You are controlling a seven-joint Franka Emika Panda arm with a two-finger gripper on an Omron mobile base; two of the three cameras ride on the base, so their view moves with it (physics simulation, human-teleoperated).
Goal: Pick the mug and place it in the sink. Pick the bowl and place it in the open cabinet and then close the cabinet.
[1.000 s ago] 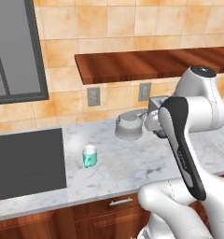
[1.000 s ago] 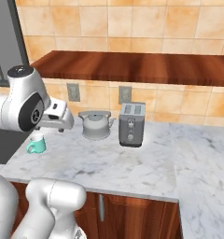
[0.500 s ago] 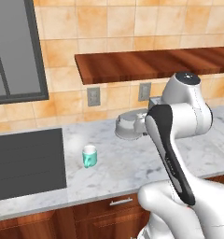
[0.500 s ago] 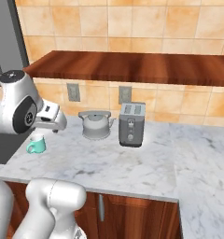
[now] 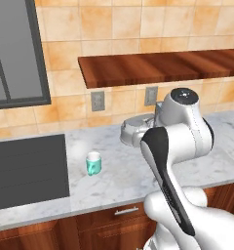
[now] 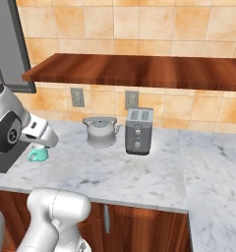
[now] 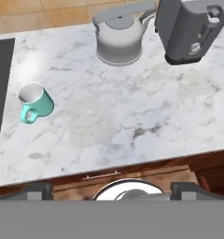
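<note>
In the left base view the mug [image 5: 93, 163] stands upright on the bench [image 5: 119, 180], just beside the black sink [image 5: 26, 171], apart from the kettle [image 5: 133, 133]. The right base view shows the arm's wrist above the mug [image 6: 38, 154]. In the hand view the tool [image 7: 111, 190] is spread wide and empty, the mug [image 7: 34, 101] off to the upper left; centre over it first, fingers clear of the handle, then descend.
</note>
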